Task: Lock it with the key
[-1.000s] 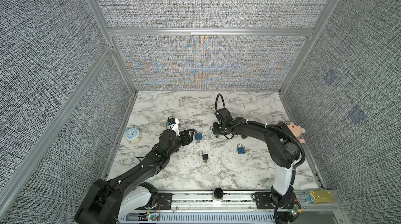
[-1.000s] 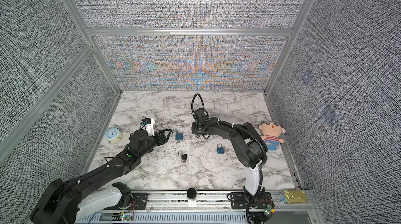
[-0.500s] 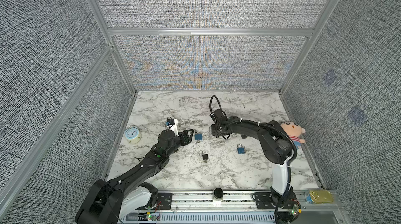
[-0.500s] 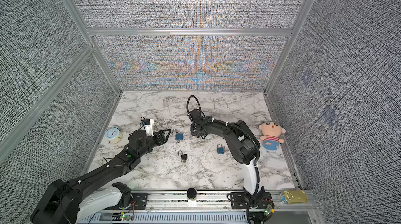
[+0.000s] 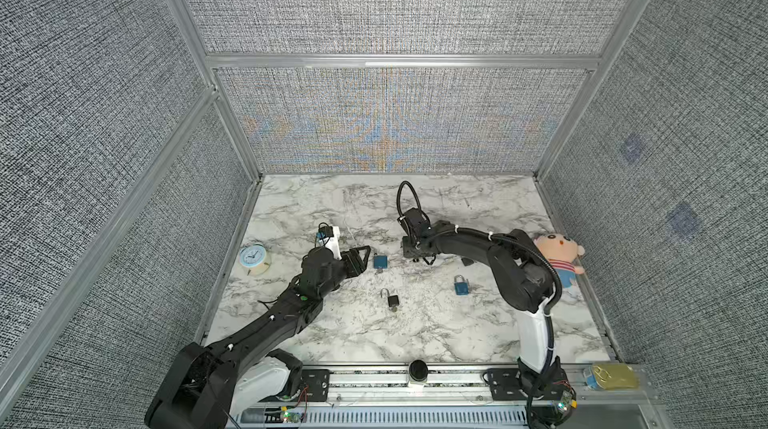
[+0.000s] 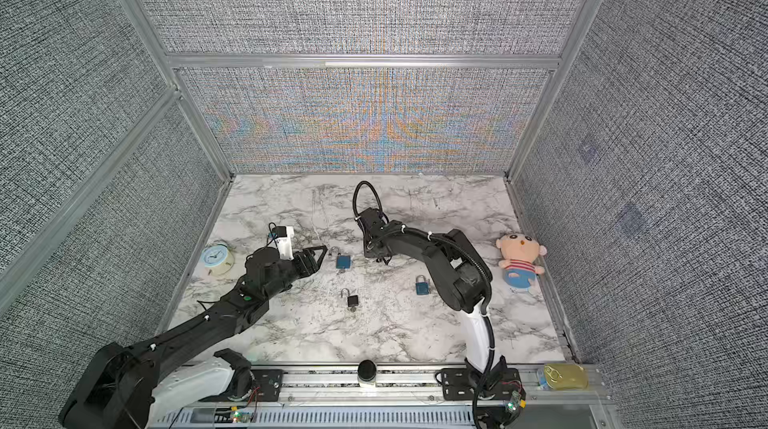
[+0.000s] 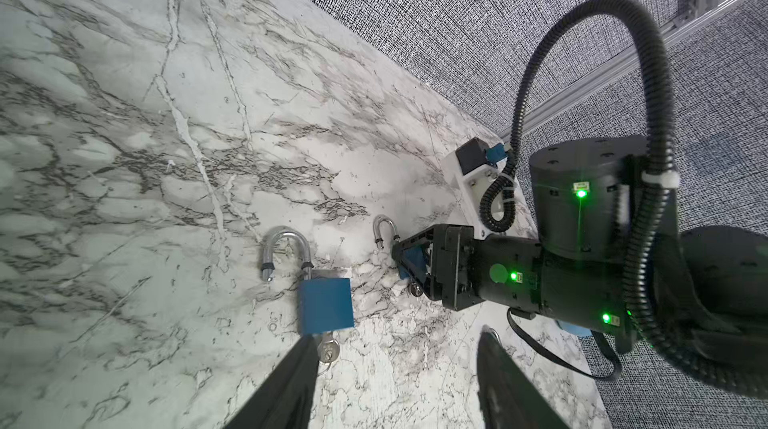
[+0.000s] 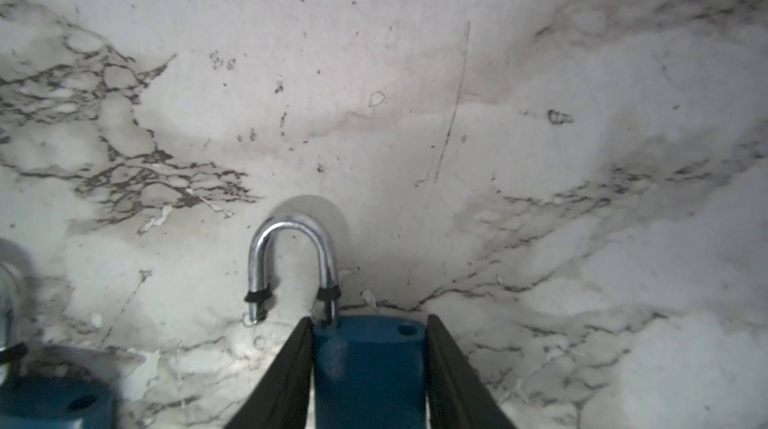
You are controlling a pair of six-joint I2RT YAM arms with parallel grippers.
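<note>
Spotter: Since a second ago the right arm (image 5: 469, 240) has shifted leftward; its elbow (image 5: 519, 281) has swung off the plush doll (image 5: 557, 254), uncovering more of it.

Recorder: And the right end effector (image 8: 370, 319)?

Spotter: Pinching a blue padlock (image 8: 368, 368) by its body sides; shackle (image 8: 291, 252) sprung open, one leg free.

Recorder: And the left end effector (image 7: 399, 335)?

Spotter: Spread, empty. One finger (image 7: 291, 377) is well above the level of a key (image 7: 328, 350), not touching it. The key sits in the base of a second blue padlock (image 7: 326, 302), flat on the table (image 7: 124, 115), also sprung open.

Recorder: Further out?

Spotter: Toward the table's front, a black padlock (image 5: 392, 300), likewise open; a third blue padlock (image 5: 461, 285) near the right elbow; an alarm clock (image 5: 254, 258) at the table's left edge.
</note>
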